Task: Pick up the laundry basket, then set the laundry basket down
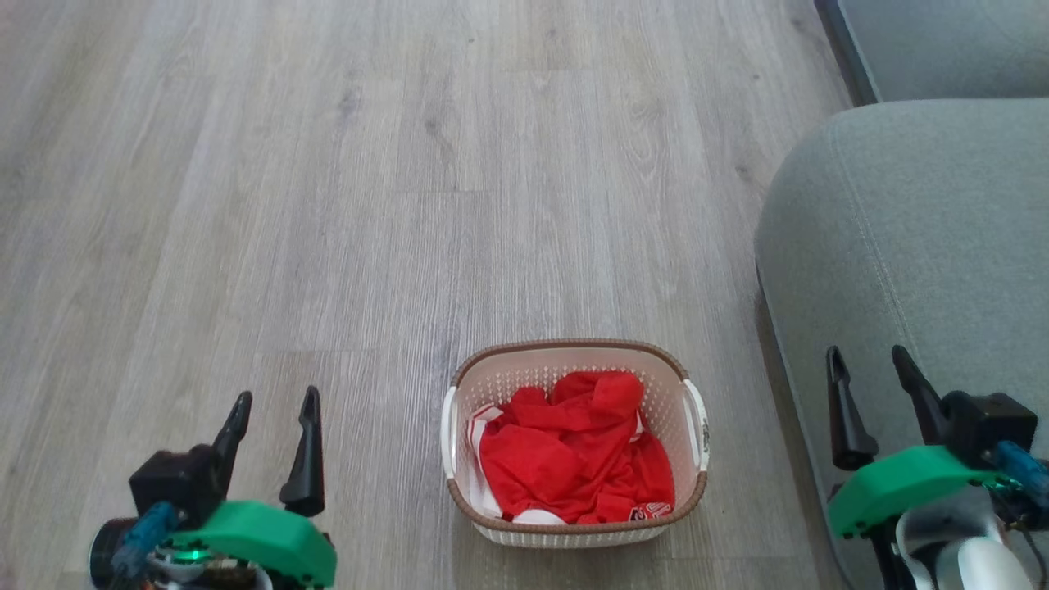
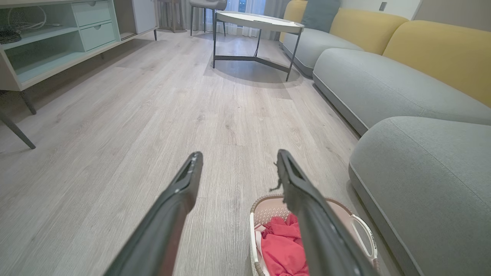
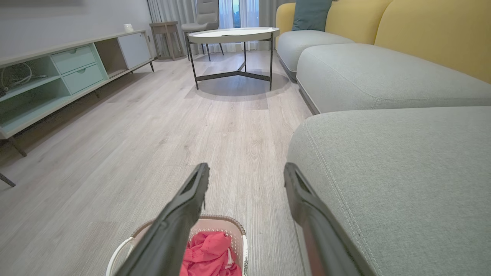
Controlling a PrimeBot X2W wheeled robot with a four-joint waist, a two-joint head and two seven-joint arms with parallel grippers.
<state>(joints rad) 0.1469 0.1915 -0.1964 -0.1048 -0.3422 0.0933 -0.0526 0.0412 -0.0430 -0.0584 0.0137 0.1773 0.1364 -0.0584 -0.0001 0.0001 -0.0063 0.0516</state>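
Observation:
The laundry basket [image 1: 574, 524] stands on the wooden floor in the lower middle of the head view: cream perforated walls, brown rim, white side handles, red clothing [image 1: 574, 459] inside. My left gripper [image 1: 274, 401] hovers open to its left, well apart from it. My right gripper [image 1: 870, 356] is open to the basket's right, over the sofa edge. In the left wrist view the basket [image 2: 356, 226] lies low right, partly behind a finger [image 2: 307, 199]. In the right wrist view the basket [image 3: 226, 224] sits at the bottom, partly behind the left finger [image 3: 184, 207].
A grey sofa [image 1: 918, 246] with yellow backs runs along the right, close to the basket. A round coffee table [image 3: 234, 36] on dark legs stands farther ahead. A low cabinet with pale green drawers [image 2: 57, 42] lines the left wall. Bare floor [image 1: 328, 205] stretches ahead and left.

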